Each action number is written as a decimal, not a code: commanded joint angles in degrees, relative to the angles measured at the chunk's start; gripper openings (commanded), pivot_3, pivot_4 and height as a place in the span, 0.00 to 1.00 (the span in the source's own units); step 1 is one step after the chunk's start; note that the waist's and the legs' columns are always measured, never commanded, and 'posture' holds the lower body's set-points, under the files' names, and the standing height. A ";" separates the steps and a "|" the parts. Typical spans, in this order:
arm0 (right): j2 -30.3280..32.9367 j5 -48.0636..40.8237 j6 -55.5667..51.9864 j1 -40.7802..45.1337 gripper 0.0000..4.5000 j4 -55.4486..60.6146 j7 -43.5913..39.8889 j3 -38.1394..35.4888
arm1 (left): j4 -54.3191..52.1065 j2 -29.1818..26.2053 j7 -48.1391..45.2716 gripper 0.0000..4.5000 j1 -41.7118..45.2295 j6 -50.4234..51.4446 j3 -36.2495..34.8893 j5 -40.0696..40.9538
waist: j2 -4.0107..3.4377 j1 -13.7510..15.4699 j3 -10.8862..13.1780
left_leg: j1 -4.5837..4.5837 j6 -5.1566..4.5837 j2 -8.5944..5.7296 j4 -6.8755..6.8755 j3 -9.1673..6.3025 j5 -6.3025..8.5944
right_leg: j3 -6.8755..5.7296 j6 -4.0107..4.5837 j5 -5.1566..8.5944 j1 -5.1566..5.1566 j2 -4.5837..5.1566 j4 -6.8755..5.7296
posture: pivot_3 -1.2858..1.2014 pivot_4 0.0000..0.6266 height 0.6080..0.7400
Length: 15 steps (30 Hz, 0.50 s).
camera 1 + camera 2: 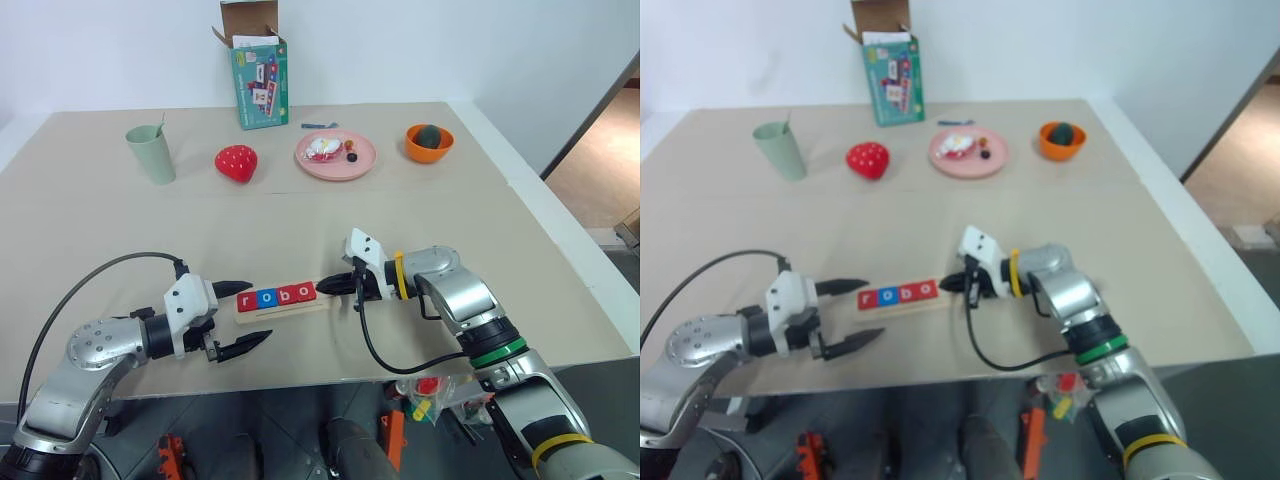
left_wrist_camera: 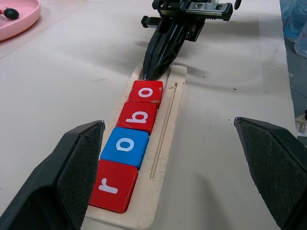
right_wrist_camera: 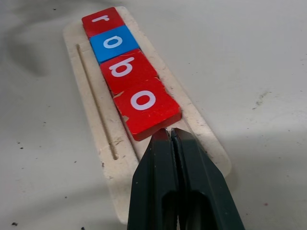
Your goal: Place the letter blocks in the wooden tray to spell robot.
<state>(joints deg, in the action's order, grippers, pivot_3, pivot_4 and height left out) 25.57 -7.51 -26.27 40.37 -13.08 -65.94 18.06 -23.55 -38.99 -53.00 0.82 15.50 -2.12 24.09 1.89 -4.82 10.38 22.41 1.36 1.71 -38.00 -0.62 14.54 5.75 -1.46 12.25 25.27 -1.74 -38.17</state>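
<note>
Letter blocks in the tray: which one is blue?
The second block, the first "o", right after the "r". It alone is blue; the "r", "b" and last "o" are red.

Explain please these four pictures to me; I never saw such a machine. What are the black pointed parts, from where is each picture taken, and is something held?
It is a two-armed robot. Two pictures come from its head, two from cameras on its wrists. The black points are gripper fingers. The left gripper stands open beside the wooden tray, holding nothing. The right gripper is shut, its tip at the last of four letter blocks, which spell "robo"; it holds nothing. Farther back on the table stand a green cup, a strawberry toy, a pink plate, an orange bowl and a box.
</note>
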 commanded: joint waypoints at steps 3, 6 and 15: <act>0.28 -2.26 0.63 1.78 0.01 2.44 0.10 -3.11 | -2.38 2.72 -0.71 1.00 0.91 -2.03 -0.58 3.77 | 0.00 0.01 0.00 | 0.00 0.00 -0.01 0.00 0.02 0.00 | 0.01 0.00 0.00 0.00 0.02 0.00 | 0.52 0.24 1.00; 1.22 -5.19 -0.80 2.28 0.01 4.20 -0.81 -5.81 | -3.44 4.67 -1.45 1.00 0.87 -3.45 0.00 5.21 | 0.00 0.02 0.00 | 0.01 0.00 -0.02 -0.01 0.02 0.00 | 0.02 -0.01 0.00 0.00 0.02 0.01 | 0.52 0.24 1.00; 6.72 -15.54 -10.31 0.46 0.56 10.50 -0.49 -15.86 | -1.18 7.24 -1.27 1.00 -1.32 -3.18 1.08 5.28 | 0.00 0.31 0.00 | -0.01 0.00 -0.01 -0.01 -0.03 0.00 | -0.01 -0.01 0.00 -0.03 -0.01 0.00 | 0.52 0.24 1.00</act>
<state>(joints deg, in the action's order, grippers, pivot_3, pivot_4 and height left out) 31.46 -21.26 -35.88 40.90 -4.74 -67.49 5.25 -24.55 -31.97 -54.28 -0.53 13.54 -1.13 29.63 1.89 -4.51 10.38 22.39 1.36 1.69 -38.01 -0.65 14.54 5.73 -1.47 12.25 25.24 -1.74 -38.17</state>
